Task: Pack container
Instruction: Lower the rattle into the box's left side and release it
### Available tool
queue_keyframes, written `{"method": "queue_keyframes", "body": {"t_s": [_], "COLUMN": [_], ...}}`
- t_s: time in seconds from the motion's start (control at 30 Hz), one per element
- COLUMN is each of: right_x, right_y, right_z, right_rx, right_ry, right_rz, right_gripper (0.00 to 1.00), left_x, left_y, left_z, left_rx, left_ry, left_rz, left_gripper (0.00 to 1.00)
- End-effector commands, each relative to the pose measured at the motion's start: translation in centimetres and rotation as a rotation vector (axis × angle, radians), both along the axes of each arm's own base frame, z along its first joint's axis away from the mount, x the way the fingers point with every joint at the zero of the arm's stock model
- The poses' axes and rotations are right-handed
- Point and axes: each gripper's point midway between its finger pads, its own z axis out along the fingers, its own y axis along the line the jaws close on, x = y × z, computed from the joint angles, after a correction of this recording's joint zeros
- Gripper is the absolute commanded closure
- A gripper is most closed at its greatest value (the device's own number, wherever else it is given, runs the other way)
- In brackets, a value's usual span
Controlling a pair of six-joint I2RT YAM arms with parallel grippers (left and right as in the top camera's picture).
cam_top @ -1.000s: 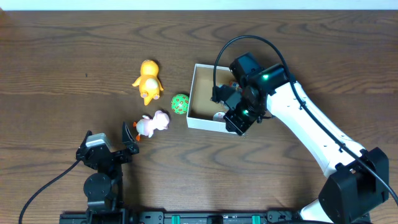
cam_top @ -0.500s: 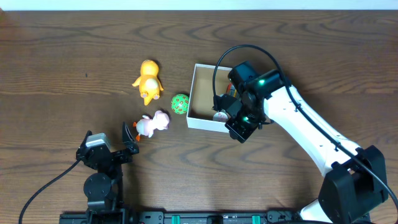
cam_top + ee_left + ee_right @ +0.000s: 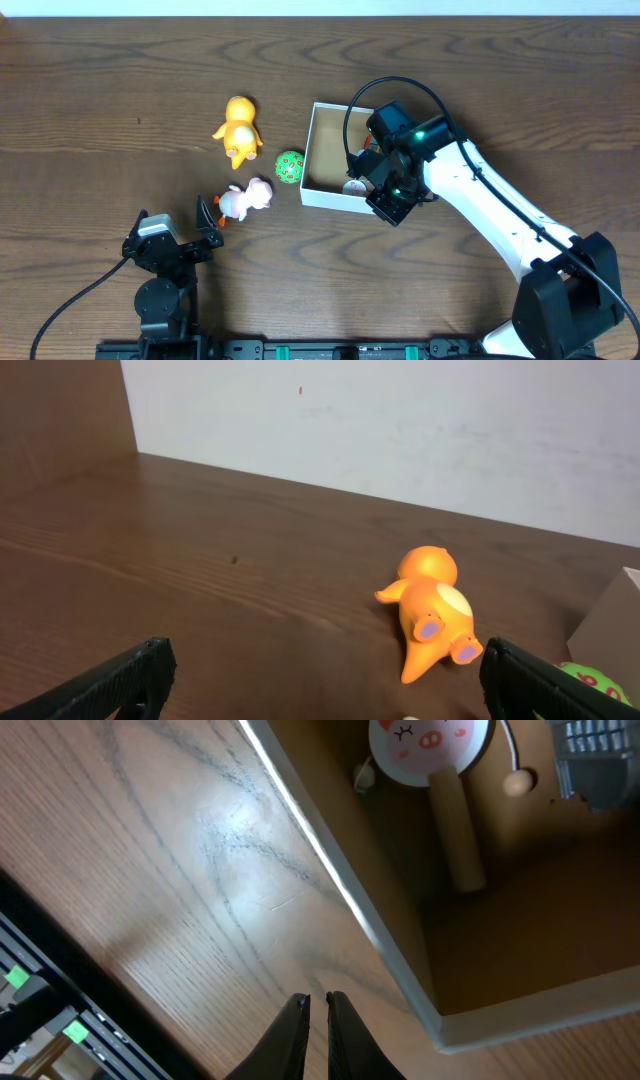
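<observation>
The container (image 3: 312,150) is a shallow box with white walls and a brown inside, at the table's middle. It holds a pig-faced rattle with a wooden handle (image 3: 430,742), also seen in the overhead view (image 3: 353,186). My right gripper (image 3: 317,1007) is shut and empty, just outside the container's front wall (image 3: 330,880), above the bare table; in the overhead view it is at the box's front right (image 3: 388,207). My left gripper (image 3: 172,224) is open and empty at the front left; its fingers frame the left wrist view (image 3: 330,675).
An orange toy (image 3: 238,130) lies left of the container, also in the left wrist view (image 3: 435,610). A green ball (image 3: 290,166) rests against the box's left wall. A pink pig toy (image 3: 246,198) lies in front of the ball, near my left gripper.
My right gripper has shifted slightly right and away from the container's front wall, still shut. The left arm and the toys have not moved.
</observation>
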Motion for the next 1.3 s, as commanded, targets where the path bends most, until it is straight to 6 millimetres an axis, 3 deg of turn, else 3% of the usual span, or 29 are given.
{"method": "queue_keyframes", "body": {"t_s": [0.0, 0.43, 0.7, 0.93, 1.13, 1.27], "right_x": [0.0, 0.2, 1.7, 1.9, 1.1, 0.8], "right_y": [-0.2, -1.7, -2.5, -2.4, -0.4, 2.3], "right_z": [0.2, -1.9, -2.0, -2.0, -1.2, 1.0], "right_rx": [-0.011, -0.084, -0.14, -0.137, -0.028, 0.123], "right_ry": [-0.019, -0.051, -0.123, -0.128, -0.078, -0.038], "right_rz": [0.007, 0.007, -0.024, -0.031, -0.022, -0.013], "right_gripper": [0.91, 0.91, 0.94, 0.92, 0.92, 0.92], "left_x": [0.0, 0.0, 0.0, 0.0, 0.0, 0.0], "left_y": [0.0, 0.0, 0.0, 0.0, 0.0, 0.0], "left_z": [-1.9, -1.9, -1.9, -1.9, -1.9, -1.9], "left_rx": [0.012, 0.012, 0.012, 0.012, 0.012, 0.012], "left_ry": [0.048, 0.048, 0.048, 0.048, 0.048, 0.048], "left_rz": [0.001, 0.001, 0.001, 0.001, 0.001, 0.001], "left_gripper": [0.02, 0.02, 0.02, 0.02, 0.02, 0.02]}}
